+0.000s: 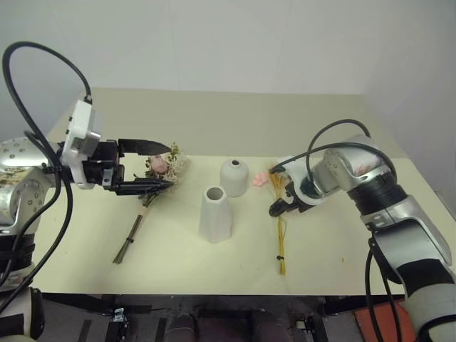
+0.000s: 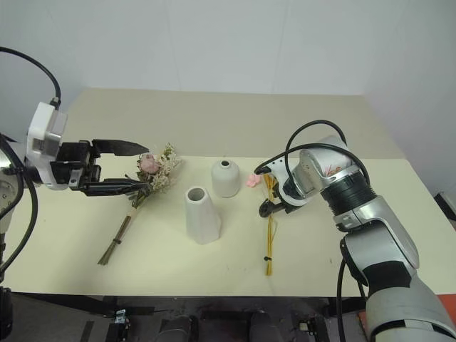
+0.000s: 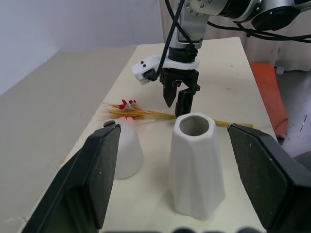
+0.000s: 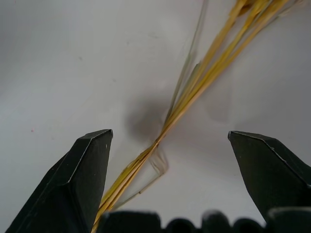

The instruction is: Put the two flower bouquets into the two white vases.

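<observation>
The slim bouquet of yellow stalks lies on the table, its pink and red flowers beside the round white vase. My right gripper points down just over these stalks, open, and the stalks run between its fingers. The taller cone vase stands upright in front of the round one. At the left lies the bushy bouquet with a pink rose, stems towards the front edge. My left gripper hovers level over its head, open and empty, facing both vases.
The cream table has bare room in front of the vases and at the far right. Its front edge runs close below the stem ends. An orange object lies on the floor beyond the table's front edge, at the right.
</observation>
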Robot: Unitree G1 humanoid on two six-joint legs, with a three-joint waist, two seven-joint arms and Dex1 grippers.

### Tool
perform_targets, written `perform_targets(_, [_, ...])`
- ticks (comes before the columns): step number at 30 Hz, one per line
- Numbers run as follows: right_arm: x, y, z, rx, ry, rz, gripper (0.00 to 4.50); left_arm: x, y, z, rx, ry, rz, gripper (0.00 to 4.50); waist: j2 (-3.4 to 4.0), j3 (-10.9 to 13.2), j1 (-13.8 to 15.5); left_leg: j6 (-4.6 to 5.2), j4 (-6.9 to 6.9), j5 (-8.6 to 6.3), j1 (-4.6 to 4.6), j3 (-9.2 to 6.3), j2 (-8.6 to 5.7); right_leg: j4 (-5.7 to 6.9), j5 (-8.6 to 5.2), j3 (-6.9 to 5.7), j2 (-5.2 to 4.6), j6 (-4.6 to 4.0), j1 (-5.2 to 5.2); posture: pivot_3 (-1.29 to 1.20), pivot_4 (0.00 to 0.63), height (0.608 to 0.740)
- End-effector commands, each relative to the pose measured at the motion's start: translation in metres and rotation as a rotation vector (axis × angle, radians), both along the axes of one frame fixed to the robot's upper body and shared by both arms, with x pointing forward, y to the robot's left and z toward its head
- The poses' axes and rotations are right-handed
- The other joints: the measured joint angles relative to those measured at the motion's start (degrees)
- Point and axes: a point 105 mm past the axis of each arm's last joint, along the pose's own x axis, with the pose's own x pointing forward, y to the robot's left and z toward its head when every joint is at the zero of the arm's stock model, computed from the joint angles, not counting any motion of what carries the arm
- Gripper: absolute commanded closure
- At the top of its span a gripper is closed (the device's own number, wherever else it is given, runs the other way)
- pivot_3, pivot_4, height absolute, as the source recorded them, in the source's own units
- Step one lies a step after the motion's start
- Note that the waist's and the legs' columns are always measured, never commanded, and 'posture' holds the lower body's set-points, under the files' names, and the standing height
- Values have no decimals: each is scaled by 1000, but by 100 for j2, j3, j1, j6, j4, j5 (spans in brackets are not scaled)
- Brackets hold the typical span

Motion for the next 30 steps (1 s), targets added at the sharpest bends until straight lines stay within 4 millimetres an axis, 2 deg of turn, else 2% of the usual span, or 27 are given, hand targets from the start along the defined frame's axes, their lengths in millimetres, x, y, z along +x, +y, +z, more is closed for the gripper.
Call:
perform_targets(1, [-3,11,6,15,-7,37,970,-7,1,12,13,-68,7,654,0,0,0,0,0,0,0,-1,0,2,0,0,0,0,0,0,150,740])
perform_targets(4, [-7,15,-4,17,8,46,1991,-8,3,10,13,-68,12,654,0,0,0,0,1,0,3,-1,0,5,0,0,0,0,1,0,150,740])
perform_targets(11, [-2,11,-8,8,2,-10,4492,-7,5,11,15,-70,22,654,0,0,-6,0,5,0,8,-1,-1,17,-1,1,1,0,2,0,150,740])
perform_targets(15, [-1,5,-11,1,-1,-41,4492,-7,5,9,16,-67,24,654,0,0,-7,2,7,2,14,-2,0,33,-2,1,2,-1,1,0,150,740])
perform_targets(18, [1,-1,-6,23,-25,-68,4492,-6,5,9,16,-64,24,654,0,0,-8,5,8,4,18,-2,-1,37,-2,2,2,-1,4,0,150,740])
perform_targets(20, [5,-6,4,53,-62,-103,4492,-6,6,9,16,-63,25,654,0,0,2,9,9,7,18,-2,-1,38,-2,2,2,-1,4,0,150,740])
perform_targets(27, [21,-56,56,138,-284,-345,4492,0,8,9,19,-45,29,654,0,0,14,14,7,9,14,0,-1,33,-2,2,1,-2,3,0,150,740])
perform_targets(30, [19,-62,77,210,-403,-376,4492,1,8,9,20,-37,23,654,0,0,9,14,6,9,13,-1,-1,33,-3,3,2,-2,1,0,150,740])
